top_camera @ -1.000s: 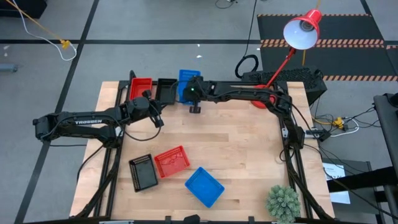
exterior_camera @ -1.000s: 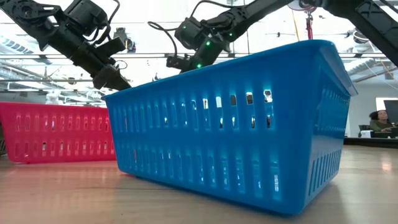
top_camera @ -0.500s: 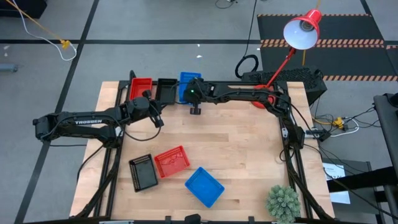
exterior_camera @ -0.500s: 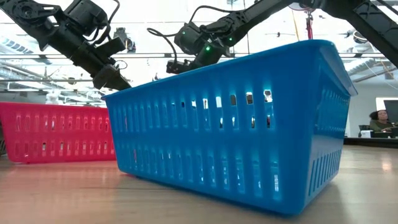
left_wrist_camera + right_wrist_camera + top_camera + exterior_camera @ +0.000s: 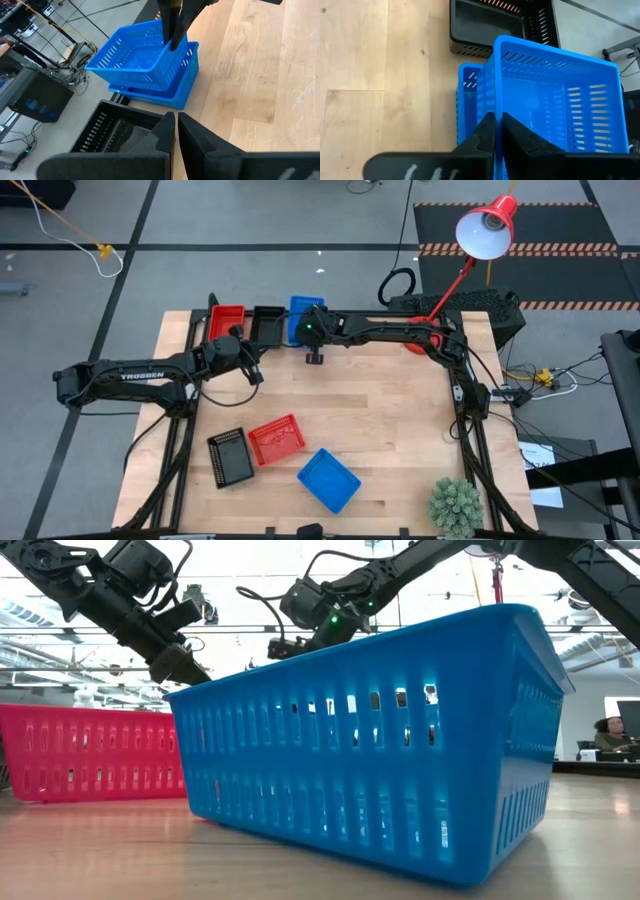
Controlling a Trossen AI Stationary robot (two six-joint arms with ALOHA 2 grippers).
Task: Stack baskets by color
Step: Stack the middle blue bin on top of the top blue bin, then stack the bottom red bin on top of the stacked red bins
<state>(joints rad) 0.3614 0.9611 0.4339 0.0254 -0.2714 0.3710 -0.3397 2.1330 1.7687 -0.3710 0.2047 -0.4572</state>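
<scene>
At the table's far edge stand a red basket (image 5: 227, 318), a black basket (image 5: 267, 323) and a blue basket (image 5: 175, 92) in a row. A second blue basket (image 5: 135, 57) hangs tilted over the blue one, with my right gripper (image 5: 496, 125) shut on it. My left gripper (image 5: 252, 372) is shut on nothing, in the air just near of the black basket (image 5: 110, 135). Toward the near edge a black basket (image 5: 230, 457), a red basket (image 5: 276, 438) and a blue basket (image 5: 328, 479) lie apart on their bottoms. My right gripper pinches the upper blue basket's side wall (image 5: 492, 107) at its rim, one finger inside the basket and one outside. The fingers (image 5: 172, 30) come slanting down from above. The basket is tilted over the lower blue basket; whether its bottom rests in it I cannot tell.
A red desk lamp (image 5: 487, 228) leans over the table's far right corner. A small green plant (image 5: 455, 505) stands at the near right corner. Bare wood lies in the table's middle and right. In the low view the near blue basket (image 5: 370, 740) blocks most of the table.
My right gripper has sunk slightly with the blue basket, which now sits a little lower over the other blue basket. In the last half second nothing has moved.
</scene>
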